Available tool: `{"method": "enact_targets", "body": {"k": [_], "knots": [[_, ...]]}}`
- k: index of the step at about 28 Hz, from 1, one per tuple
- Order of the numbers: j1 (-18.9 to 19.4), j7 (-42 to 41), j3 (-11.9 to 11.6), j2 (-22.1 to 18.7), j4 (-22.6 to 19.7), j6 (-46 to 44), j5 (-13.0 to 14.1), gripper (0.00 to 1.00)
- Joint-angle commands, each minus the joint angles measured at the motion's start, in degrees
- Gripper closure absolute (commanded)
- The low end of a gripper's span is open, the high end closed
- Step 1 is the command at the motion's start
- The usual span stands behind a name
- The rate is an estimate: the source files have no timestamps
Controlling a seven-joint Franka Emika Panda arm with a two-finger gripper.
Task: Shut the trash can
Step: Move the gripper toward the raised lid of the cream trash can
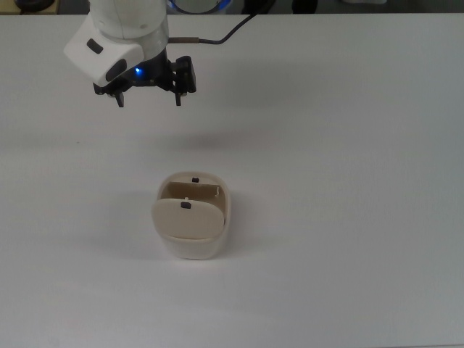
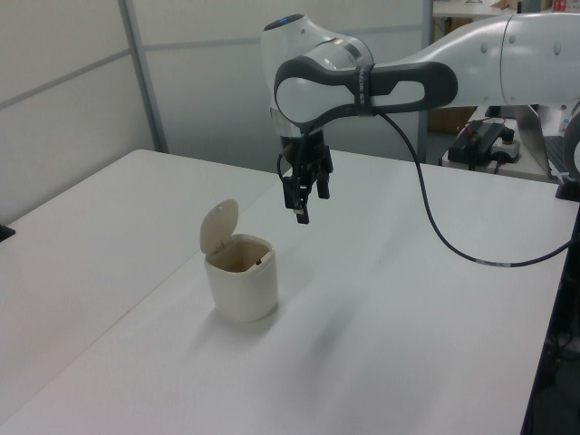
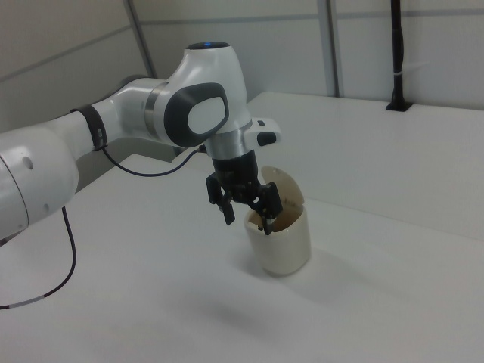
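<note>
Trash can [image 1: 192, 217] upright near mid surface [image 1: 348, 181], alone, nothing else nearby. Lid [image 1: 185, 217] swung up on hinge, standing near vertical; in left view lid [image 2: 218, 226] at the left view's left rim, mouth open toward arm side. Tiny black tab visible on lid outer face in top view.

End effector [image 1: 149, 97] up in air, well apart from can in top view, toward the top view's upper left. Fingers spread wide, holding nothing. In left view end effector [image 2: 303, 192] hangs above and to the left view's right of can, not touching. In right view end effector [image 3: 246, 206] overlaps can rim [image 3: 278, 240], but prob. just line of sight, no contact per other two views.

Task not begun, by the look: lid fully up.

Risks from here, judged:
- Can light, unanchored, tall for its base. Sideways shove on lid from behind hinge → whole can slides or tips instead of lid folding.
- Push too low on lid, near hinge → little leverage, can skids.
- Approach from mouth side → finger drops into opening, snags rim, drags can.
- Open fingers straddling lid edge → lid caught between, lifts can on retreat.
- Lid stopped partway → may spring back up; needs downward press past rim to seat.
- Fast descent onto closed lid → hard contact w/ surface through can.
</note>
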Motion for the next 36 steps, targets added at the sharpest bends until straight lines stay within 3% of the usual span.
{"method": "enact_targets", "body": {"k": [1, 3, 5, 7, 12, 15, 18, 29, 36], "knots": [[-0.19, -1.36, -0.83, -1.2, -0.4, 0.6, -0.5, 0.4], [-0.01, -0.95, -0.66, -1.12, -0.4, 2.1, -0.76, 0.69], [0.07, 0.28, -0.66, -1.29, -0.4, 2.98, -0.5, 0.81], [0.07, 3.34, -0.23, -1.29, 0.04, 3.95, -0.32, 1.0], [0.34, 8.36, -0.05, -1.03, 1.45, 9.47, 1.87, 1.0], [0.43, 10.04, 0.21, -0.42, 1.45, 17.82, 5.99, 1.0], [0.6, 12.92, 0.74, 1.07, 1.36, 26.5, 8.11, 1.0], [3.15, 20.32, 0.92, 7.05, 1.36, 46.82, 7.68, 1.0], [3.85, 20.15, 0.92, 8.29, 1.28, 48.51, 6.18, 1.0]]}}
